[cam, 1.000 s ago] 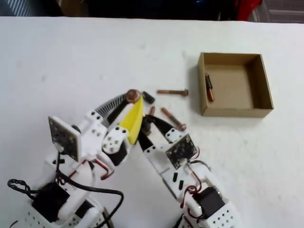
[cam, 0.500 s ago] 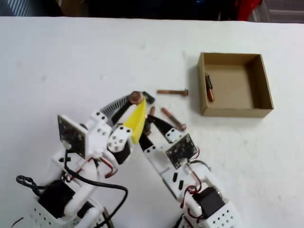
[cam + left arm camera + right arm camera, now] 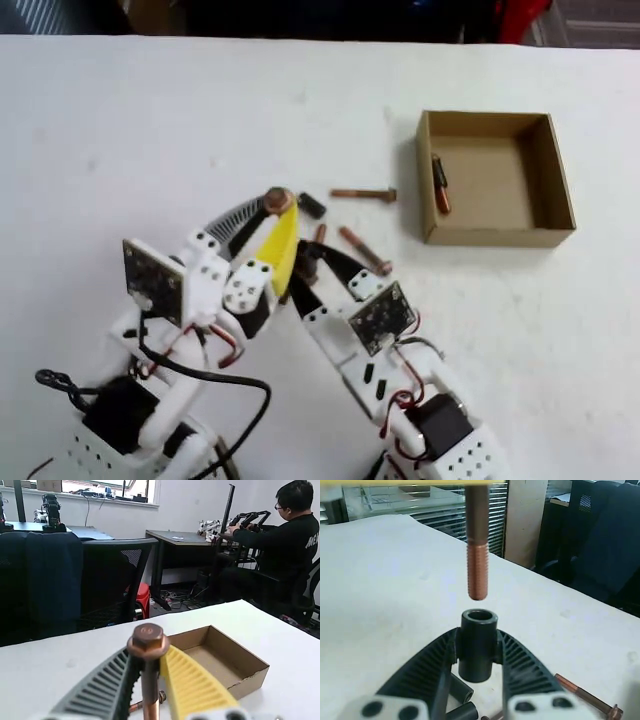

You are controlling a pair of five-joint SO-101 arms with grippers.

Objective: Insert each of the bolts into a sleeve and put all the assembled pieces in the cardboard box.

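Just above sleeve [image 3: 478,647] rim, bolt [image 3: 477,545] tip.

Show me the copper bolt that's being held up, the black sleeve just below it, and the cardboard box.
held bolt [image 3: 477,575]: right wrist view, on its threaded lower end.
black sleeve [image 3: 478,647]: right wrist view, on its outer wall below the opening.
cardboard box [image 3: 495,185]: high view, on its bare floor.

White wall [image 3: 190,505], windows [image 3: 100,485] — dark chairs [image 3: 115,580], desk [image 3: 185,537]
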